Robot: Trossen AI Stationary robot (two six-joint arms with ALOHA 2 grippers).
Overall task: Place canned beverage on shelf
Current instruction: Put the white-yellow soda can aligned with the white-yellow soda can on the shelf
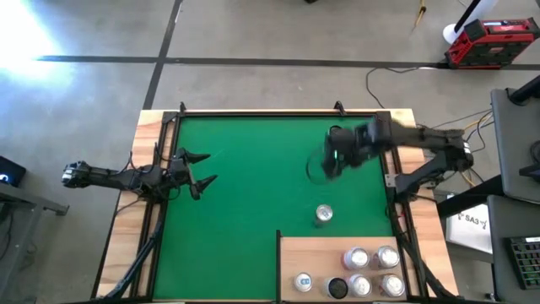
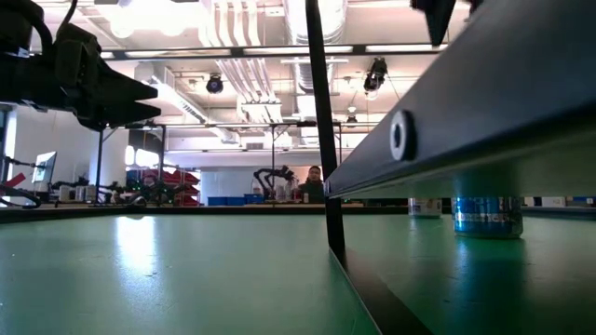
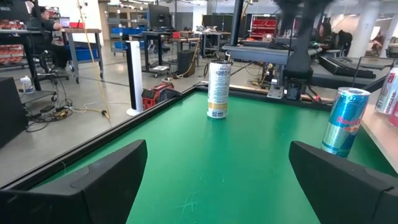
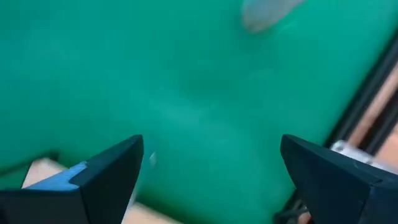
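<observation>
A blue and silver can (image 3: 344,121) stands upright on the green mat (image 1: 245,186), just off the shelf's far edge; it also shows in the high view (image 1: 324,214) and the low view (image 2: 486,216). A tall white can (image 3: 219,90) stands farther off on the mat. The shelf (image 1: 291,253), a pale wood panel with a dark edge, lies at the table's near right and bears several cans (image 1: 372,257). My right gripper (image 1: 326,165) hangs open above the mat, over by the white can, and holds nothing (image 4: 211,168). My left gripper (image 1: 205,171) waits open at the table's left (image 3: 214,180).
Narrow wooden rim strips and black rails (image 1: 169,127) frame the mat. The shelf's dark edge (image 2: 466,121) fills the low view's right side. Benches, racks and a seated person (image 3: 46,18) show in the room beyond the table.
</observation>
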